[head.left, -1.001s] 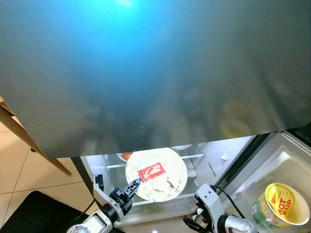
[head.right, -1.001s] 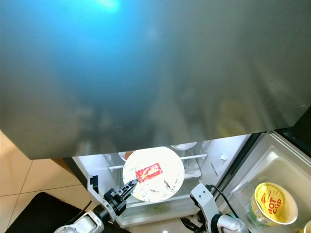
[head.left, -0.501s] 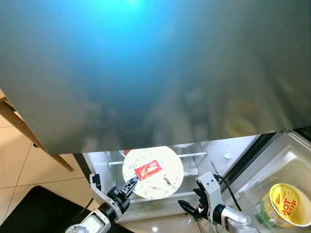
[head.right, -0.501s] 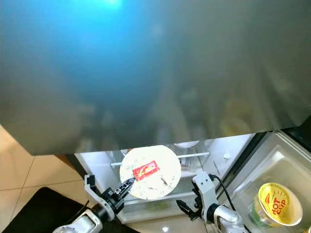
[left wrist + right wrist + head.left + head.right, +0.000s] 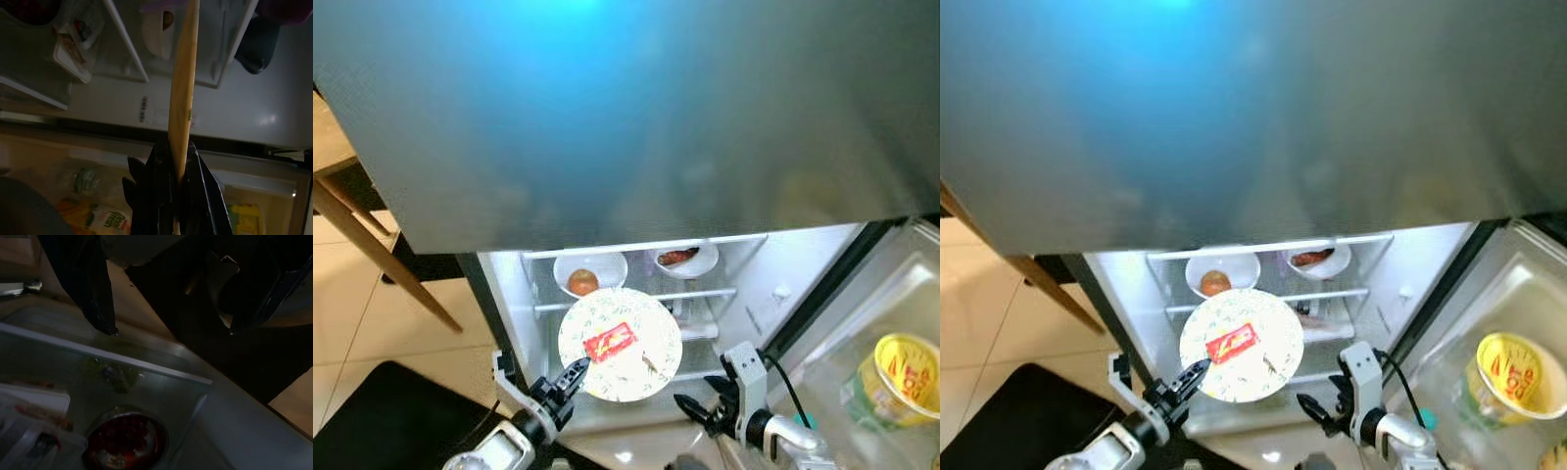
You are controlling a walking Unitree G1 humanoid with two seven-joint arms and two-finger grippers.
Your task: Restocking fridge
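Revealing two white bowls (image 5: 590, 270) on the upper shelf; left gripper (image 5: 576, 373) clamping round patterned plate (image 5: 620, 343) at lower centre; right gripper (image 5: 690, 405) fingers spreading apart.

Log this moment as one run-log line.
left gripper shut on plate at open fridge | right gripper open, low | two bowls shelved

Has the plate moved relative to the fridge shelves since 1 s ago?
Yes. The plate sits lower against the shelf rail, and the camera shifted too; the left gripper holds it.
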